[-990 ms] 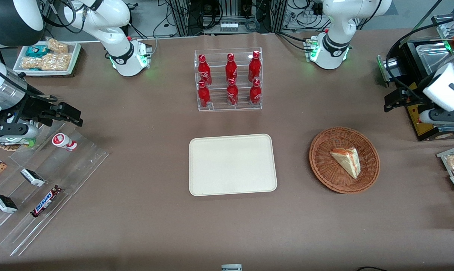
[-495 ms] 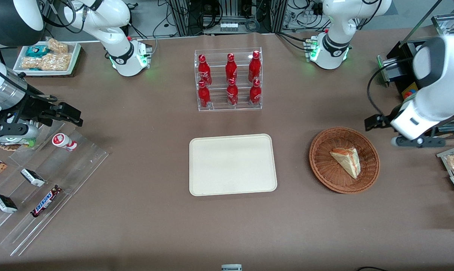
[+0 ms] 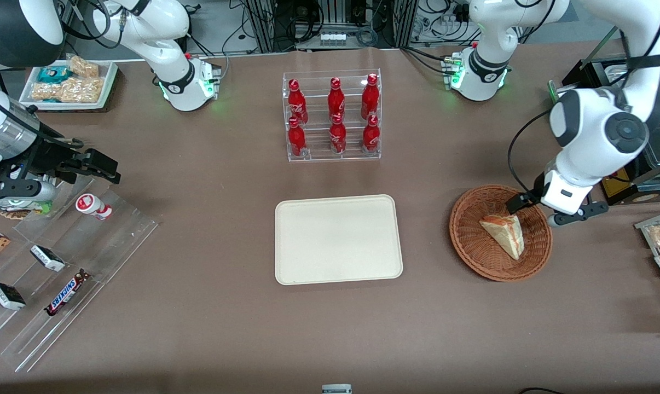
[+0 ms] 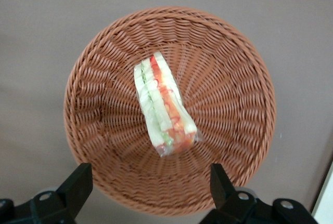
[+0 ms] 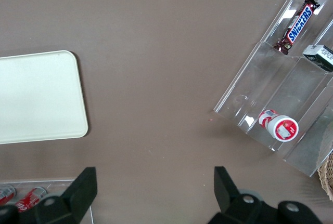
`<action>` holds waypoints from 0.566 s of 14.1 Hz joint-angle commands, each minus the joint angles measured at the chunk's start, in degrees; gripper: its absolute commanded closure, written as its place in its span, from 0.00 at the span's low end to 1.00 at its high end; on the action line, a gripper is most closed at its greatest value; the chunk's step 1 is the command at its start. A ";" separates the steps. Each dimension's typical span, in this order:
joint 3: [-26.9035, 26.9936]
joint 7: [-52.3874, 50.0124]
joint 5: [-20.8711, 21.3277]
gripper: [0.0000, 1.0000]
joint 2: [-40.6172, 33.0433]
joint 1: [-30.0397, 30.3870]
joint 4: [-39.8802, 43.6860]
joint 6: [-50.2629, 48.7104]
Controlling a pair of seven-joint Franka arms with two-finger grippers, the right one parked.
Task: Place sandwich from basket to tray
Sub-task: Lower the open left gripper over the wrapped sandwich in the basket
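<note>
The gripper (image 4: 148,187) hangs over the rim of the basket (image 3: 472,249) on the working arm's end of the table, its fingers (image 4: 78,182) spread wide apart with nothing between them. Bare brown table (image 3: 226,328) lies between the basket and the tray (image 3: 338,239), which sits nearer the camera than a clear rack of red bottles (image 3: 333,116). The sandwich (image 3: 504,233) lies in the basket; the tray holds nothing.

sandwich (image 4: 164,110): lying in basket (image 4: 237,104), filling edge up | basket: on brown tabletop (image 4: 47,31) | end effector (image 4: 151,190): above basket, fingers (image 4: 78,182) spread wide
</note>
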 commanded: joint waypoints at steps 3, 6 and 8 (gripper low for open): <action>0.03 -23.93 0.92 0.00 5.01 -0.47 0.33 8.27; 0.03 -25.01 0.83 0.00 9.50 -0.47 2.71 8.80; -0.05 -25.01 0.83 0.01 12.58 -0.47 3.94 10.03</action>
